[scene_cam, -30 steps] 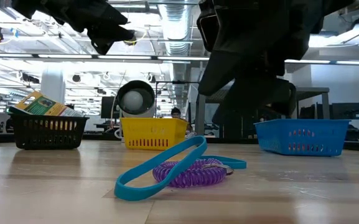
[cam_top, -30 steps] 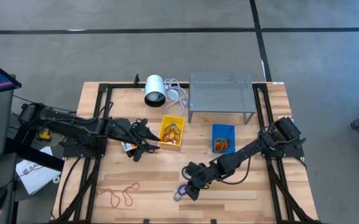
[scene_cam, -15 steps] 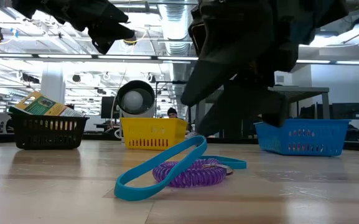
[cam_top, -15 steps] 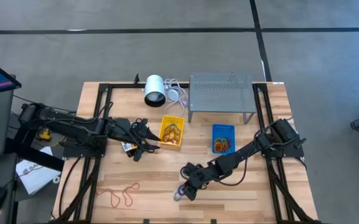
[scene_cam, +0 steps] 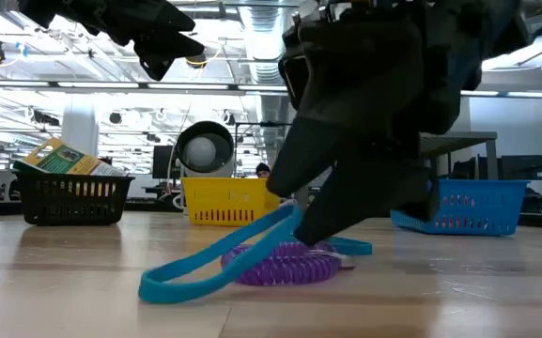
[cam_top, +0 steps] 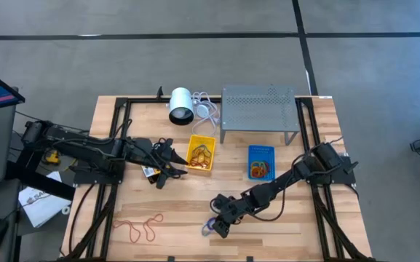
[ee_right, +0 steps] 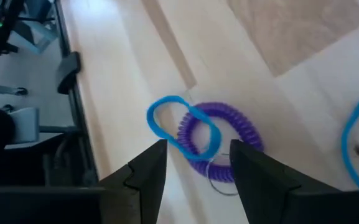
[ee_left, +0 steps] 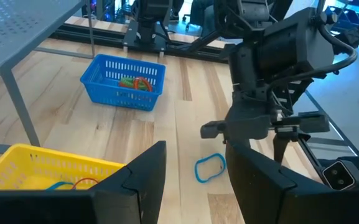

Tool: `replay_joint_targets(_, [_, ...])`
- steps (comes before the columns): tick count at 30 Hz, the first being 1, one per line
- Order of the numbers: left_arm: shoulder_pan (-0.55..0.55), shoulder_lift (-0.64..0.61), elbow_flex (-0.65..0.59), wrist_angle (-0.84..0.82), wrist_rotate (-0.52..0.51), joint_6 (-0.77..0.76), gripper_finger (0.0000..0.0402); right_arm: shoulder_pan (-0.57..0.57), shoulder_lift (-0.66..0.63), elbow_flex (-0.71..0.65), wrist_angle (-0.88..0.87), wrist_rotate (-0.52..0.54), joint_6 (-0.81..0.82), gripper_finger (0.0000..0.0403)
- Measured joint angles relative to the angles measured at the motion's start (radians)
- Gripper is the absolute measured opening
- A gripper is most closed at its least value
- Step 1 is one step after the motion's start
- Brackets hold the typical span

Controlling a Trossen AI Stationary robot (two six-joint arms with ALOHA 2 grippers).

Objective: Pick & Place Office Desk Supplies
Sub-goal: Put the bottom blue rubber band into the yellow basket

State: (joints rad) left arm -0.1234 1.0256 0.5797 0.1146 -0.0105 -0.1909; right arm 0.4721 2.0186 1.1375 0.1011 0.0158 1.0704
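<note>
Right gripper [ee_right: 193,163] low over blue band [ee_right: 180,128] and purple coil [ee_right: 224,138].
Jaws parted, empty; left gripper [cam_top: 172,164] likewise, beside yellow bin [cam_top: 200,154].

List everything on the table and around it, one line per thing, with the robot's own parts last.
Blue band loops: two, blue, on the wood near the table's front edge, one lying across the purple coil.
Purple coil: one, purple, under one blue loop.
Red and orange band loops: a few, front left of the table.
Yellow bin: one, mid-table, bands inside.
Blue bin: one, right of the yellow bin, bands inside.
Black bin: one, left, holding yellow-and-green packets.
White cylinder: one, rear, with white cable.
Grey perforated stand: one, rear right.
Left gripper: dark, open, beside the yellow bin.
Right gripper: dark, open, just above one blue loop and the coil.
</note>
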Motion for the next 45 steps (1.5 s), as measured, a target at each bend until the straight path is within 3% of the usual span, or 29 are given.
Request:
replay_joint_targets(7, [0.000,0.000,0.000,-0.001,0.000,0.000,0.0163,-0.001,-0.004,0.000,-0.010,0.007,-0.005,0.0146])
replay_joint_targets(19, [0.000,0.000,0.000,-0.001,0.000,0.000,0.0163,0.006,-0.004,0.000,-0.010,0.007,-0.054,0.0008])
replay_joint_targets(34, [0.000,0.000,0.000,-0.002,0.000,-0.001,0.0163,0.005,-0.022,0.000,-0.001,0.004,-0.069,0.0001])
replay_joint_targets(45, [0.000,0.000,0.000,0.007,0.000,-0.001,0.0163,-0.004,-0.239,0.001,-0.206,0.120,-0.189,0.0000])
